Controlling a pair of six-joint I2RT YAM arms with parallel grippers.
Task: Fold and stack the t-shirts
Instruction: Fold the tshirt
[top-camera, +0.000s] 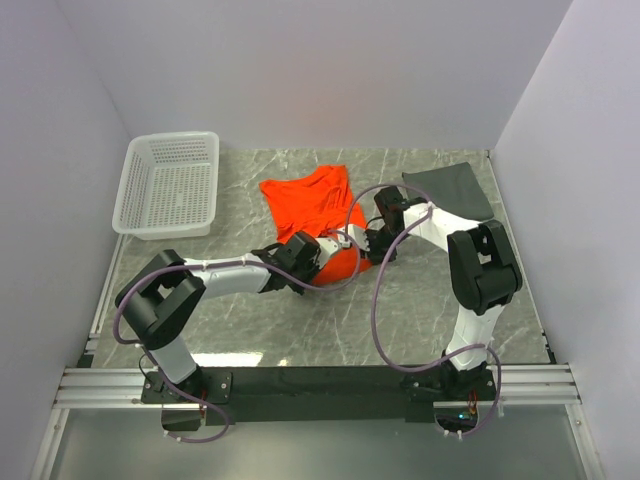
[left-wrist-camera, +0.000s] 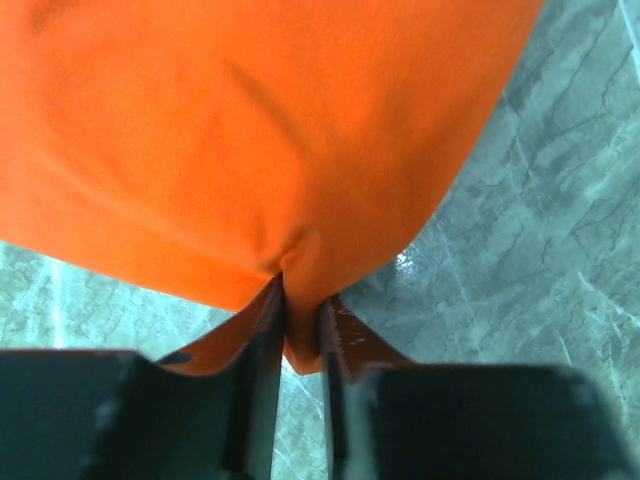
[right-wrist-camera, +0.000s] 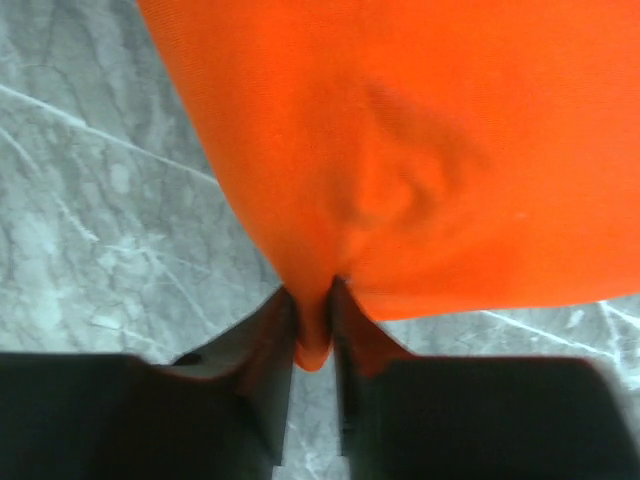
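- You have the orange t-shirt (top-camera: 305, 200) spread in the upper middle of the top view. Its near edge runs between the two grippers just below the centre.
- Your left gripper (top-camera: 332, 262) holds the left end of that edge. In the left wrist view its jaws stand narrow, with a fold of orange cloth pinched between the fingers (left-wrist-camera: 268, 335).
- Your right gripper (top-camera: 370, 246) holds the right end of the same edge. In the right wrist view its jaws are almost together, and a small tongue of orange cloth pokes down between the fingers (right-wrist-camera: 280, 340).
- In both wrist views the orange cloth fills the upper part of the frame, with the grey marble table (top-camera: 300, 330) showing beside and below it.
- The dark grey t-shirt (top-camera: 450, 190) lies flat at the upper right of the top view, apart from the orange one and from both grippers.
- The white basket (top-camera: 135, 190) sits at the upper left, well apart from both shirts.
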